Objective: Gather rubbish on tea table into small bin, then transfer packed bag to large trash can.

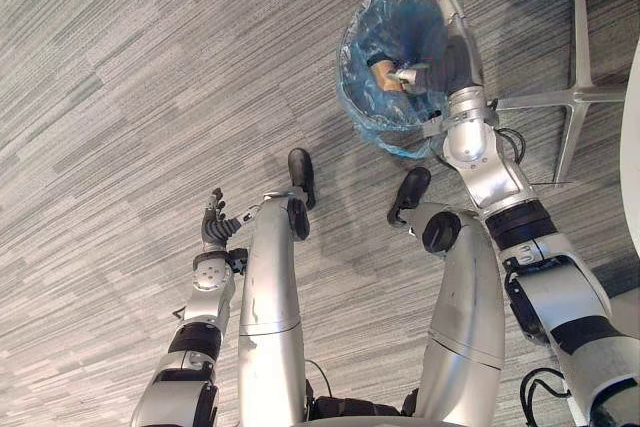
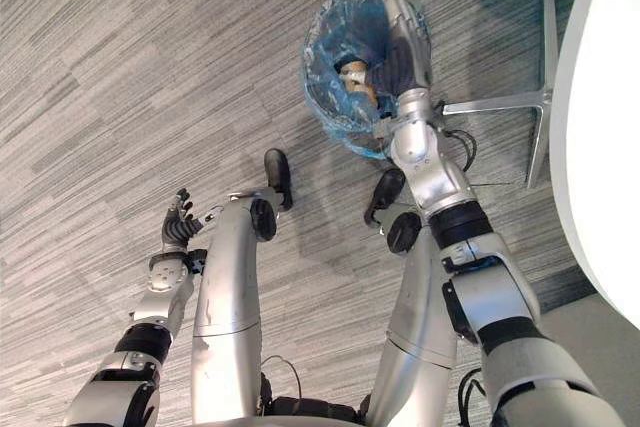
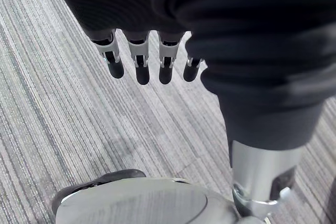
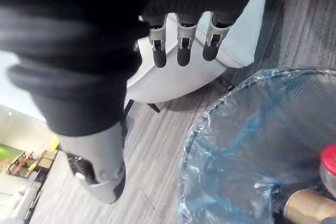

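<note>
Small bin (image 1: 346,65) stands well right of the left hand (image 1: 214,228), which hangs low over striped grey carpet (image 1: 120,97), fingers (image 3: 137,65) straight and slightly apart, empty. Bin sits on the carpet, lined with a blue plastic bag (image 4: 236,145); rubbish inside includes a tan item (image 1: 385,75) and something red-topped (image 4: 329,161). Right hand (image 1: 456,53) hovers over the bin's right rim, fingers (image 4: 182,45) straight, gripping nothing. White table (image 2: 600,147) edges in at far right, metal leg (image 1: 575,97) beside the bin.
</note>
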Motion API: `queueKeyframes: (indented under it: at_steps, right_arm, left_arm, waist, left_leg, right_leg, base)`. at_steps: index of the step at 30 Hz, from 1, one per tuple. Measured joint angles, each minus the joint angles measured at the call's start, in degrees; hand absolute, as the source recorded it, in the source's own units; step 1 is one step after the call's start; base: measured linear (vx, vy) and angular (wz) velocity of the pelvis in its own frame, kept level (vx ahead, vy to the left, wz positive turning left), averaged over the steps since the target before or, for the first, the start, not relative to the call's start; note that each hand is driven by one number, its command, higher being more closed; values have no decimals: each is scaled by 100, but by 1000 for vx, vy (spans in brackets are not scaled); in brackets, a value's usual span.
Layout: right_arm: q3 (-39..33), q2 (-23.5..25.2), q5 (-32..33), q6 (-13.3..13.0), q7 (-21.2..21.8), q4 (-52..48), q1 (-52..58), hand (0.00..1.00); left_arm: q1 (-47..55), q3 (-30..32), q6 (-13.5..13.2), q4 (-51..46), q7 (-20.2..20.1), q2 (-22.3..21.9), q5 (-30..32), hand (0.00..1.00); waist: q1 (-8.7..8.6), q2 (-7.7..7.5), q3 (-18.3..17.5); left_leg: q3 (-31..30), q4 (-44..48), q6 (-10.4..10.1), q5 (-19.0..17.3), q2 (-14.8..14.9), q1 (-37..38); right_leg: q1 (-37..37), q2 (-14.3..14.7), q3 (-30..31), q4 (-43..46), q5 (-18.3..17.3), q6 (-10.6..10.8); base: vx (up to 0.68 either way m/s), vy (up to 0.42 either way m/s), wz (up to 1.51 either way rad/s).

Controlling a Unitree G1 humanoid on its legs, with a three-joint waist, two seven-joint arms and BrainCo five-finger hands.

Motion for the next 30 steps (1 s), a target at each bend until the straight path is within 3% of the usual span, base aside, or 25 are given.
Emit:
queueKeyframes:
  at_steps: [7, 18, 28, 29, 30]
  right_arm:
    - [774, -10, -902, -96, 267, -17, 386, 0]
    - [1459, 70, -1980, -60, 487, 1007, 275, 0]
    - [1528, 683, -2594, 550, 475, 2536, 87, 0]
    - [1408, 752, -2644, 587, 456, 2582, 86, 100]
    - [1335, 780, -2675, 617, 450, 2608, 73, 100]
  left_arm:
    - [76, -15, 9, 1, -22, -5, 28, 0]
    - [81, -29, -41, 1, -27, 2, 79, 0]
    - [8, -21, -88, 16, 13, 12, -3, 0]
    - [-3, -20, -92, 18, 36, 0, -6, 0]
    - [-8, -19, -101, 18, 62, -8, -9, 0]
  waist:
    - [97, -113, -427]
    - [117, -131, -453]
    - [111, -134, -454]
    - [101, -134, -454]
    - [107, -134, -454]
  left_leg:
    - [29, -190, -35, 24, 60, 47]
    - [-3, -323, -45, 35, 41, 98]
    - [-101, -344, -97, 104, -29, -168]
    - [-137, -320, -100, 105, -49, -191]
    - [-152, -305, -100, 104, -52, -202]
  right_leg:
    - [27, 68, -16, -175, 3, 3]
    - [137, 57, -100, -293, -5, 10]
    - [-45, -6, -246, -243, -72, -36]
    - [-51, -24, -263, -191, -106, -22]
    - [-52, -31, -269, -171, -123, -9]
  base:
    - [-6, 12, -2]
    - [2, 4, 1]
    - [4, 17, 7]
    - [8, 19, 14]
    - [5, 18, 12]
